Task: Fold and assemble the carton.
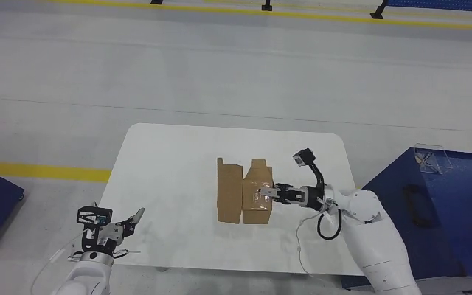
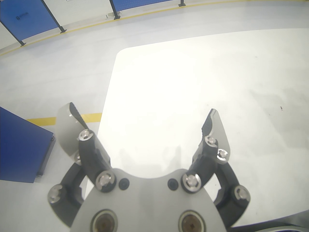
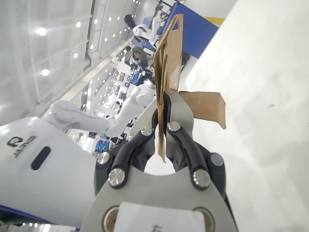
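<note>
A flattened brown carton (image 1: 243, 190) is held over the middle of the white table (image 1: 177, 155), its flaps pointing toward the far edge. My right gripper (image 1: 270, 193) is shut on the carton's right edge. In the right wrist view the carton (image 3: 169, 54) stands edge-on, clamped between the fingers (image 3: 179, 108), with one flap (image 3: 207, 108) sticking out sideways. My left gripper (image 1: 131, 221) hovers at the table's near left corner, far from the carton. In the left wrist view it (image 2: 142, 119) is open over bare tabletop, with nothing between its fingers.
A blue bin (image 1: 420, 199) stands off the table's right side, and another blue box (image 2: 21, 146) sits on the floor by the left corner. Yellow floor lines and blue and white barrier panels (image 2: 77, 3) lie beyond the table.
</note>
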`<state>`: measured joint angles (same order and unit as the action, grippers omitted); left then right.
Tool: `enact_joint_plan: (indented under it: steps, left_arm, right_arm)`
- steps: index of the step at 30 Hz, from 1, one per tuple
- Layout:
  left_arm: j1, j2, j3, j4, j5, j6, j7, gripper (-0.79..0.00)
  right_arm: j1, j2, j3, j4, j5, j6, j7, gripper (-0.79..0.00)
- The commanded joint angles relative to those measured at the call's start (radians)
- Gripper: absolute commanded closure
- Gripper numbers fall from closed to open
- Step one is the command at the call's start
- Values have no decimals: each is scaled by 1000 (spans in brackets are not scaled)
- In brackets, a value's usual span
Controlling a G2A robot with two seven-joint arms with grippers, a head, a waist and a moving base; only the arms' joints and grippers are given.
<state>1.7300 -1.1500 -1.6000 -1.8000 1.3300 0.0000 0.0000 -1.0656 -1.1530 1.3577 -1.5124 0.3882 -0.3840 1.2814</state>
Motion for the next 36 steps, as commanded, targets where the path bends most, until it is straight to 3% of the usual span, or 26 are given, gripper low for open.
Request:
enact_joint_plan:
  steps: [1,5,9,34,36]
  left_arm:
    - [0,0,0,0,0,0,0,-785]
    - [0,0,0,0,0,0,0,-785]
    - [0,0,0,0,0,0,0,-785]
    - [0,0,0,0,0,0,0,-785]
    - [0,0,0,0,0,0,0,-785]
  right_arm:
    - [8,11,49,-175,95,139,70,0]
    - [35,23,115,-352,138,256,47,0]
    - [39,31,151,-423,120,283,17,0]
    - [37,34,164,-422,116,283,14,0]
    - [16,30,134,-418,251,331,26,0]
